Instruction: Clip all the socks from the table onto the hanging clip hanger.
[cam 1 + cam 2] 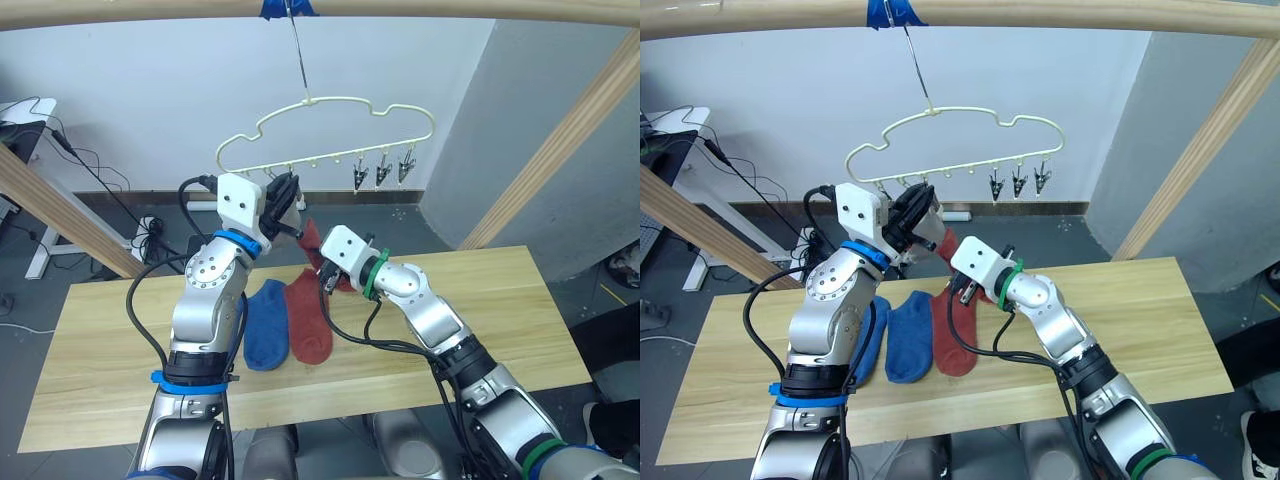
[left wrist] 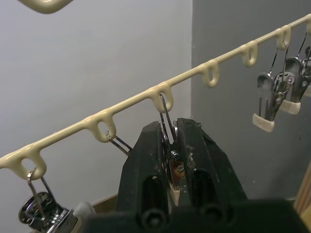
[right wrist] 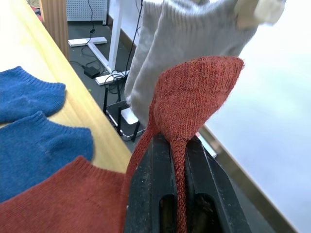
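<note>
The pale yellow clip hanger hangs from the top pole. My left gripper is shut on one of its metal clips, near the row's left end. Just below it, my right gripper is shut on a rust-red sock, and the sock's free end rises toward that clip. Two light grey socks hang close behind it. On the table lie two blue socks, side by side, and another rust-red sock.
Three free clips hang at the hanger's right end. Round wooden poles frame the scene: one across the top, one slanting at the right, one at the left. Cables and a white stand are on the floor at the left.
</note>
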Robot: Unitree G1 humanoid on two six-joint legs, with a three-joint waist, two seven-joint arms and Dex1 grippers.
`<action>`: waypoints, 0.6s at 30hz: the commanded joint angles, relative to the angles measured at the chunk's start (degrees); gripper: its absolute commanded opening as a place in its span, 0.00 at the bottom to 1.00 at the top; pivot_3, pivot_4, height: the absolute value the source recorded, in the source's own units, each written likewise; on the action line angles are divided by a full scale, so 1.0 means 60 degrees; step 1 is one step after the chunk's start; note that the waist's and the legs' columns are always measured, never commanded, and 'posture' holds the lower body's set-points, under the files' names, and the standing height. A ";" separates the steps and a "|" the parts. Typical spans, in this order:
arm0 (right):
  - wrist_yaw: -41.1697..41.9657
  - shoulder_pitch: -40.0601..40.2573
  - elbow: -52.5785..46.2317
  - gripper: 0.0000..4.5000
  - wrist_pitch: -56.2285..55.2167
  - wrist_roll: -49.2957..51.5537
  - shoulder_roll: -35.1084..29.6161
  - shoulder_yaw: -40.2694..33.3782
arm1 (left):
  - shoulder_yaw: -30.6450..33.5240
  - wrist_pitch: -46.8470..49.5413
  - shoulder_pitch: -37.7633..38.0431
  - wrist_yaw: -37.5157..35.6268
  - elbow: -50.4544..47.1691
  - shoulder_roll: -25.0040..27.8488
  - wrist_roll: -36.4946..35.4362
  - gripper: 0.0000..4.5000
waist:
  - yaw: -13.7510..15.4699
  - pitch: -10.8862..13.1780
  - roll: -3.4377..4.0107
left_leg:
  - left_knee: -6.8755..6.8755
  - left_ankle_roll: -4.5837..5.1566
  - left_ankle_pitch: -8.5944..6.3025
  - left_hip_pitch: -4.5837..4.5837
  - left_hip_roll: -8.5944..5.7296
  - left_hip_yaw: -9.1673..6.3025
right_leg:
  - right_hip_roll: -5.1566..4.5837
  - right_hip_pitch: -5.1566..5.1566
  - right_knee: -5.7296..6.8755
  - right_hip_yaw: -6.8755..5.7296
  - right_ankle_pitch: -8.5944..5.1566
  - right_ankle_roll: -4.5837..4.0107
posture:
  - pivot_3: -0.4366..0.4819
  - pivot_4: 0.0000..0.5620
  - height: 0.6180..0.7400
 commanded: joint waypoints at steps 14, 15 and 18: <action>-0.0074 -0.1310 0.1063 0.00 -0.0497 0.0216 0.0556 -0.0637 | 0.0096 0.0236 -0.0003 -0.0262 -0.0599 0.0159 -0.0284 0.03 | -0.0020 0.0001 0.0002 | -0.0001 0.0000 0.0000 -0.0001 0.0000 0.0001 | 0.0000 -0.0002 0.0000 0.0001 0.0001 -0.0001 | 0.24 0.44 1.00; -0.0072 -0.1324 0.1055 0.00 -0.0520 0.0216 0.0560 -0.0659 | 0.0103 0.0235 0.0002 -0.0262 -0.0591 0.0165 -0.0279 0.03 | -0.0020 0.0001 0.0002 | -0.0002 0.0000 0.0000 -0.0001 0.0000 0.0000 | -0.0001 -0.0002 0.0000 0.0000 0.0001 -0.0001 | 0.24 0.44 1.00; -0.0031 -0.1317 0.0965 0.00 -0.0528 0.0216 0.0587 -0.0688 | 0.0103 0.0224 0.0022 -0.0266 -0.0573 0.0176 -0.0263 0.03 | -0.0019 0.0002 0.0002 | -0.0004 0.0000 0.0000 -0.0001 0.0001 0.0000 | -0.0001 -0.0003 0.0000 0.0000 0.0001 -0.0001 | 0.24 0.44 1.00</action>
